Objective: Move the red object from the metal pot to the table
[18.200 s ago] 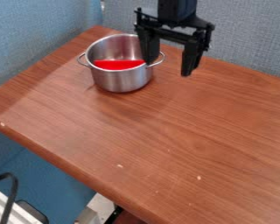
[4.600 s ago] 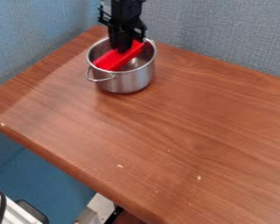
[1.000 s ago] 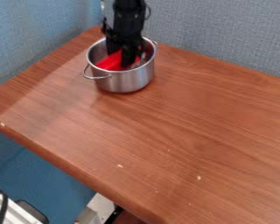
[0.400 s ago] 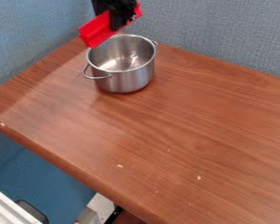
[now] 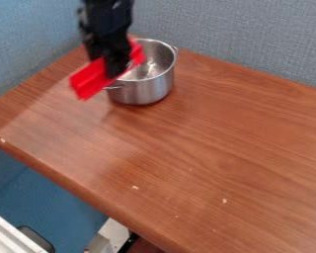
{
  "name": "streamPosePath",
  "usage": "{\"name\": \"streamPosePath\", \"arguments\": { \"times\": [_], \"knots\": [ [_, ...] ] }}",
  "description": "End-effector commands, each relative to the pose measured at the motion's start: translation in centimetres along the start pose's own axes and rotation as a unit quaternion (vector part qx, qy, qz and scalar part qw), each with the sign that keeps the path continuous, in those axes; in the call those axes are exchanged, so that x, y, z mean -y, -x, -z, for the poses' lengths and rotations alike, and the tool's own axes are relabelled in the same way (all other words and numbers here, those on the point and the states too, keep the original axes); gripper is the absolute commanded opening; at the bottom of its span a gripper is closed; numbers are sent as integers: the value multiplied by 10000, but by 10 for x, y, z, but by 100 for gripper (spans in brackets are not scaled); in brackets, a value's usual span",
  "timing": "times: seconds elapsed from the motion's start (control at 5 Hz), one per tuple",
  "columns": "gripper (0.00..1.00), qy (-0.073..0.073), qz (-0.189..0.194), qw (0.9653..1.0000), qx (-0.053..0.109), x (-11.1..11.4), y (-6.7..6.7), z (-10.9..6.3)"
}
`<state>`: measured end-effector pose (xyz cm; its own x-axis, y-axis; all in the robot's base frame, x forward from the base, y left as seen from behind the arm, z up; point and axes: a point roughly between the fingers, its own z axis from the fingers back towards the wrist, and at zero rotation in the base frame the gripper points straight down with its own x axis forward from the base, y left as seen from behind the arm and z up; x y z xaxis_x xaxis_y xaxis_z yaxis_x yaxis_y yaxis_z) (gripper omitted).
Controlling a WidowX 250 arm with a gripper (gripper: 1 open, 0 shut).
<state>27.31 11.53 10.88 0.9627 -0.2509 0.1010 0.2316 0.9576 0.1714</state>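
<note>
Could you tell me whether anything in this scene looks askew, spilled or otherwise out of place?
Nothing looks spilled or damaged. The red object hangs tilted in the gripper, held in the air left of the metal pot and above the table, which fits a carry. The pot stands upright and looks empty.

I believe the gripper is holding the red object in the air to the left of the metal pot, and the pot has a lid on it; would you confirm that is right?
Not quite: the metal pot has no lid; the camera view shows its open, empty inside. The rest stands: the gripper holds the red object in the air to the left of the pot, above the table.
</note>
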Motion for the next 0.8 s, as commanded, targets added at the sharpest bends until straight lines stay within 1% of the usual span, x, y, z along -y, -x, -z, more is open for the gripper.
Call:
{"name": "streamPosePath", "arguments": {
  "times": [0.0, 0.2, 0.4, 0.6],
  "knots": [
    [0, -139, 195, 9996, 126, 3, 23, -1],
    [0, -52, 280, 9995, 105, 11, 39, 14],
    [0, -74, 212, 9996, 166, 12, 43, 31],
    [0, 46, -47, 9998, 204, 12, 43, 48]
  ]
}}
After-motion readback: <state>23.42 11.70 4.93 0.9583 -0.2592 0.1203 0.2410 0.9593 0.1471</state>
